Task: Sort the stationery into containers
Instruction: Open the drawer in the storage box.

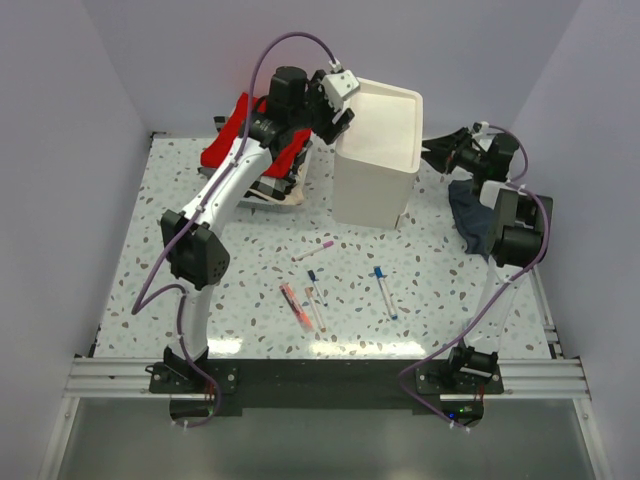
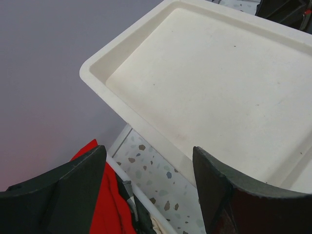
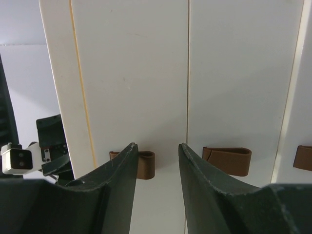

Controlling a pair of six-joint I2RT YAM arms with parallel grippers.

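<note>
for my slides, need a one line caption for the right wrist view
Right gripper fingers frame a brown handle on the white drawer unit, not yet gripping.

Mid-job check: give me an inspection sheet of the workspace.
Surface: speckled table, no spill seen.
Job's things: white drawer unit upright; pink-capped pen, blue-capped pen, second blue-capped pen, orange-red marker loose on table.
Clutter: red cloths; dark blue-grey cloth.
Pincers: left pincer open at unit's top rim; right pincer open, facing a brown drawer handle.
Cables: purple cables, clear of pens.
Surroundings: plain walls; nothing else seen.
</note>
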